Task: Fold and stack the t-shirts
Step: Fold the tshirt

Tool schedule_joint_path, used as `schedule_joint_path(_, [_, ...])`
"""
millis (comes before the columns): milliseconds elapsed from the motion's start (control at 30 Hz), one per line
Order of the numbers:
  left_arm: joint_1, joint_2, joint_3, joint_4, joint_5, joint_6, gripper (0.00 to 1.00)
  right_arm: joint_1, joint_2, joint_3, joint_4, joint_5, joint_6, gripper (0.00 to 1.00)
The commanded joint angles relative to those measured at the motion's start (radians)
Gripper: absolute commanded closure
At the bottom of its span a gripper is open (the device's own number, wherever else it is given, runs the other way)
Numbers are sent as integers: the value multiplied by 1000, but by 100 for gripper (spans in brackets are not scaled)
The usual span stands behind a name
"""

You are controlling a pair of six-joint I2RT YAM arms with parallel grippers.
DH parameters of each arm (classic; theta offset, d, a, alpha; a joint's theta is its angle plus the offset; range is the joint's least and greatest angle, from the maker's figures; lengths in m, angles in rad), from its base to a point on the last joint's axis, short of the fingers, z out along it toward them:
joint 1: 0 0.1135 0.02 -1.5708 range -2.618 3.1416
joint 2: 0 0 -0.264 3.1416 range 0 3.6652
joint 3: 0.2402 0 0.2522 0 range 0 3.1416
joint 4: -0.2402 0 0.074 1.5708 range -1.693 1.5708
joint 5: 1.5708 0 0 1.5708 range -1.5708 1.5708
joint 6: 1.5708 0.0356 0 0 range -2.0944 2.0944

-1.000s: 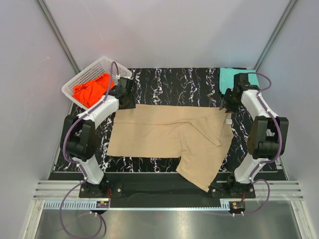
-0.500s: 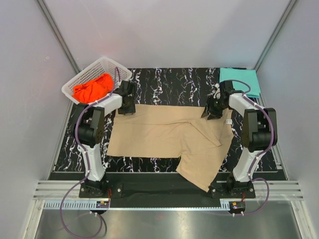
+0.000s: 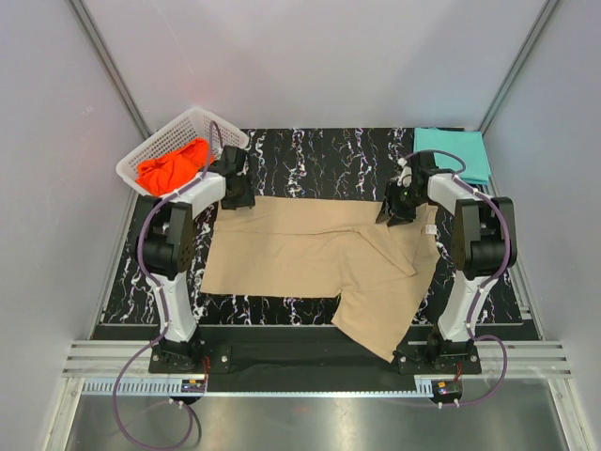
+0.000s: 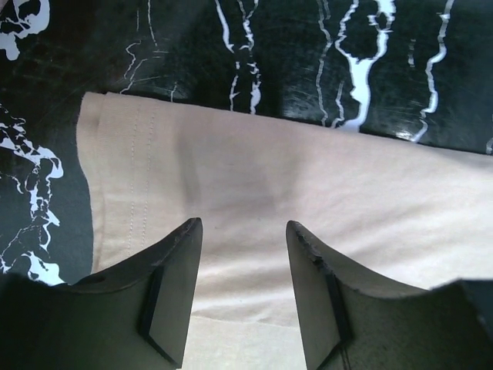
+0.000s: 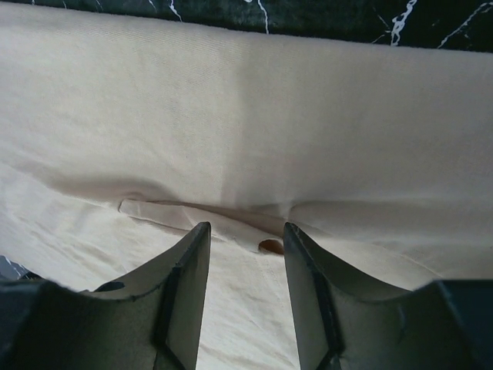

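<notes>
While the marbled tabletop [image 3: 319, 155] is lying spread beneath both arms, the tan t-shirt [image 3: 310, 249] is sprawling across it, its far edge running directly under each end effector and its rumpled body trailing back toward the arm bases. Beyond and outward of the left end effector [image 3: 235, 199], the white basket [image 3: 150, 148] is holding the orange-red t-shirt [image 3: 169, 169]. Beyond and outward of the right end effector [image 3: 392, 214], the teal t-shirt [image 3: 465, 150] is sitting folded in the corner. Over the last second the right end effector has been sliding inward from beside the teal t-shirt onto the tan one, while the left has been keeping to the far left corner with only its elbow swinging in. Both are now hovering over that far edge with jaws roughly half parted, the left pair still widening and the right pair closing, gripping nothing. This is looking like the setup for a pinch by the right end effector alone, so folding the tan t-shirt is only starting and stacking is still waiting.
</notes>
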Motion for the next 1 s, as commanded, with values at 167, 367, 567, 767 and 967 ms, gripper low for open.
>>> schedule_joint_path(167, [-14,-204,3,-27,38,34,46,22,20,49,5,-47,-48,55])
schedule_joint_path(367, [-22,-270,-11,-38,35,50,46,61,-43,18,-9,-49,-42,86])
schedule_joint_path(567, [-29,-274,-22,-30,49,45,45,94,-116,-11,-70,11,10,98])
schedule_joint_path(767, [-31,-226,-30,-24,59,31,45,138,-187,-109,-43,-29,64,98])
schedule_joint_path(967, [-39,-204,-51,-9,75,21,44,215,-216,-169,-51,-7,67,94])
